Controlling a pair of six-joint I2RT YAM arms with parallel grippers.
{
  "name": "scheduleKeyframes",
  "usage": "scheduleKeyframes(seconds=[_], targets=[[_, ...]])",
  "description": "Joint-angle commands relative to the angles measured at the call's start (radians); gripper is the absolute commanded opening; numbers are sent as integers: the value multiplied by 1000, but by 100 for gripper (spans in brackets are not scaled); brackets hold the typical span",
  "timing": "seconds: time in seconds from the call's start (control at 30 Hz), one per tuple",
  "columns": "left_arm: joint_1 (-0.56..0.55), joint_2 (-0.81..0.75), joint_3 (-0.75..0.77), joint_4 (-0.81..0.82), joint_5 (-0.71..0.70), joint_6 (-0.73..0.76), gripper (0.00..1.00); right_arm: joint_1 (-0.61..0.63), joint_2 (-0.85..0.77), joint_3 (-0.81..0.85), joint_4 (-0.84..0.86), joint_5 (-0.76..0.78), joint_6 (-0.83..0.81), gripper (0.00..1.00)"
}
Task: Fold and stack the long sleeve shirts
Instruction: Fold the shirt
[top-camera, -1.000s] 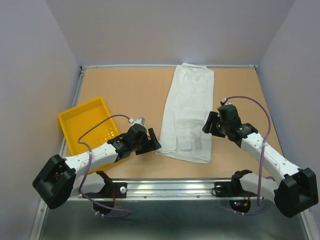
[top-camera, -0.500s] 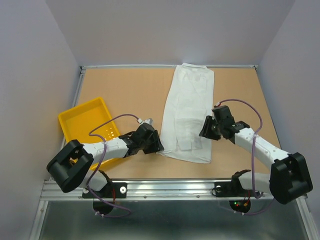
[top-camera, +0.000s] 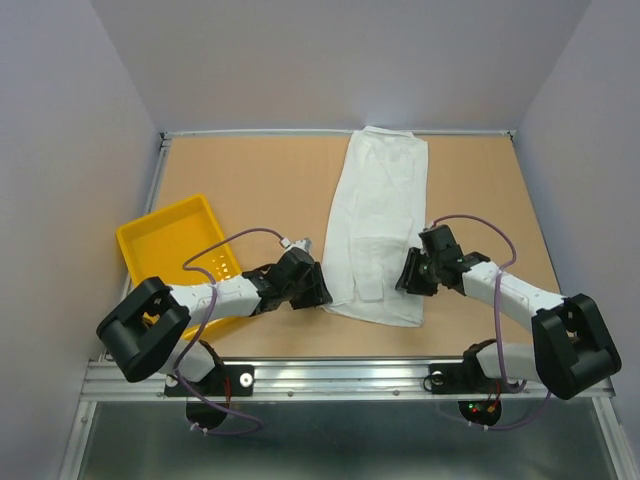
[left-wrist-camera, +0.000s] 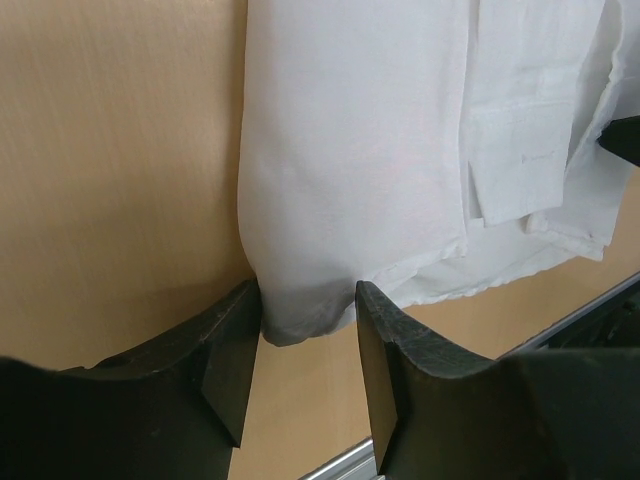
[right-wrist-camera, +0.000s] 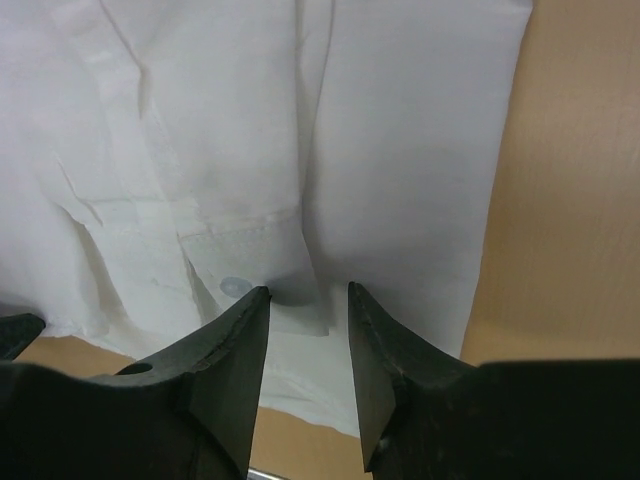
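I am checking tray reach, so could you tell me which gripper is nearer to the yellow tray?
Left. The left gripper is at the near-left corner of the shirt, just right of the yellow tray; the right gripper is farther, over the shirt's right side.

Top view: lit evenly and diffusely from overhead. Soft, short shadows are cast by both arms on the table (top-camera: 250, 180). The shirt (top-camera: 380, 190) is rendered close to blown-out, folds barely resolved. 2 wrist views: dimmer, warmer cast. The left gripper's fingers (left-wrist-camera: 225, 360) and the right gripper's fingers (right-wrist-camera: 225, 380) are rendered near-black and soft-focused at the bottom edge. Grey shadow is thrown on the fabric between each pair. Cloth mid-frame is held sharp; seams are resolved.
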Motion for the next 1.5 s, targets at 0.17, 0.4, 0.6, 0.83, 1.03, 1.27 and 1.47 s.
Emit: scheduleKeyframes(seconds=[0.17, 0.4, 0.6, 0.83, 1.03, 1.27, 1.47], targets=[[-18, 11, 29, -3, -11, 3, 54, 12, -14, -43, 69, -68, 37, 32], [-21, 18, 35, -3, -11, 2, 54, 13, -57, -64, 69, -117, 49, 12], [-27, 24, 38, -3, -11, 2, 54, 15, -103, -95, 64, -134, 65, 1], [-29, 27, 46, -3, -14, -4, 54, 15, -105, -120, 35, -217, 63, 13], [-30, -17, 41, -7, -44, -9, 60, 15, -152, -58, -77, -183, 6, 47], [-30, -51, 34, -24, -69, -18, 91, 15, -249, -3, -176, -30, 51, 63], [-29, -89, 41, -108, -150, -32, 99, 12, -290, -25, -276, 118, 115, 77]])
